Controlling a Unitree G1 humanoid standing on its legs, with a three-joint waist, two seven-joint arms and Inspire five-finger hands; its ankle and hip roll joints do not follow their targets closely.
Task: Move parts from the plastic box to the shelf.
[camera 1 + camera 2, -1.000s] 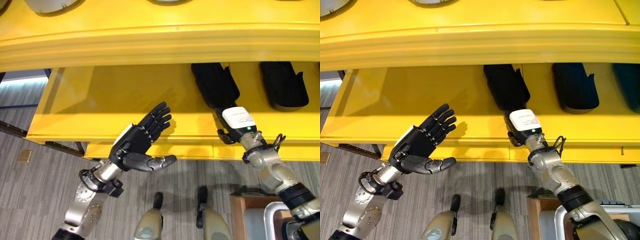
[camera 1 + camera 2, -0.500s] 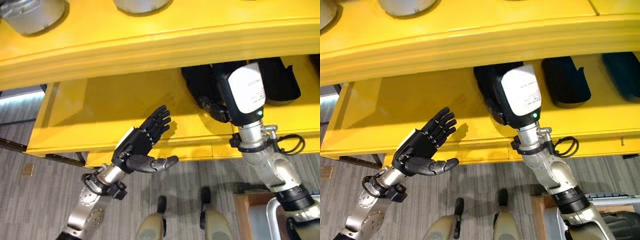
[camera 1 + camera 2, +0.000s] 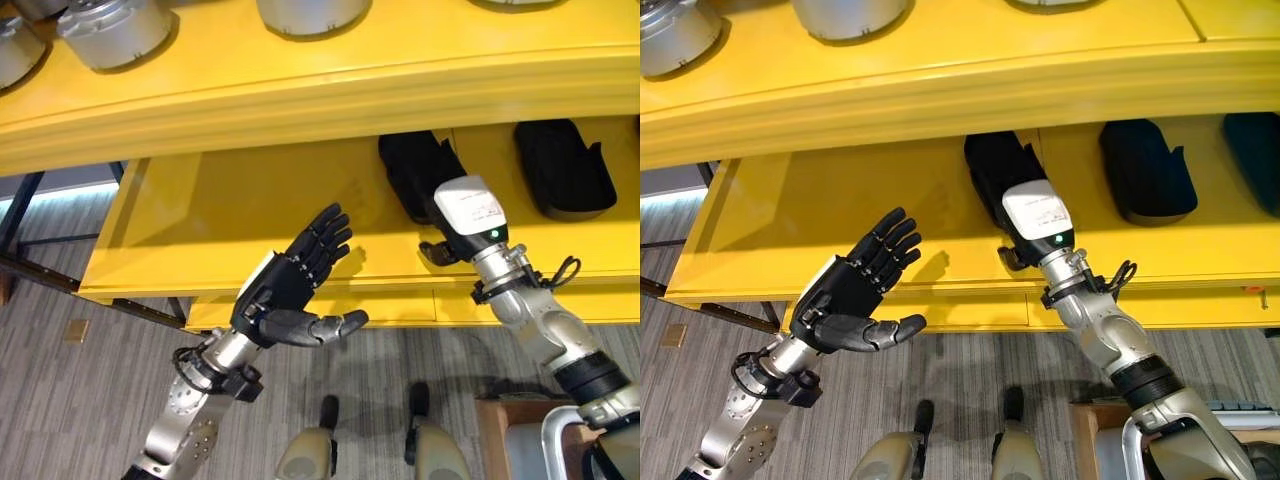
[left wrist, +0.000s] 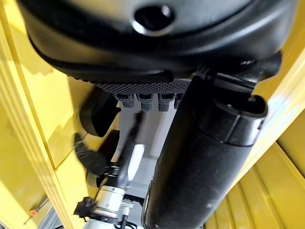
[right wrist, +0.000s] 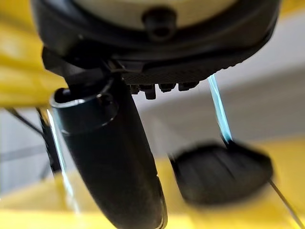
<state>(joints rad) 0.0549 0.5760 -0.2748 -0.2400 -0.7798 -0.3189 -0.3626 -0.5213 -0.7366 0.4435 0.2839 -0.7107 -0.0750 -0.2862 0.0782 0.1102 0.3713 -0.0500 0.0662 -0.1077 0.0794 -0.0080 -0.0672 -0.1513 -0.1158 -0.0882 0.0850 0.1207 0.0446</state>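
Left hand [image 3: 290,290] hangs open in front of the shelf [image 3: 250,215], fingers straight, thumb out, holding nothing. Right hand [image 3: 1025,235] is reached into the lower level, on or just at a black part [image 3: 998,175]; its white-backed wrist blocks the fingers, so can't tell whether it grips or has let go. Right wrist view shows a dark part lying on yellow past the thumb, apparently not in the hand, but it's blurred.

Two more black parts [image 3: 1145,170] lie on the same level to the right, well apart. Grey metal parts [image 3: 115,30] sit on the upper level, cut off by the frame.

Handling guess: the black parts look like rigid moulded pieces, light, matte, not slippery; take one across its narrow near end. The grey ones look heavy.

Box: only a corner [image 3: 560,440] shows lower right, contents hidden.
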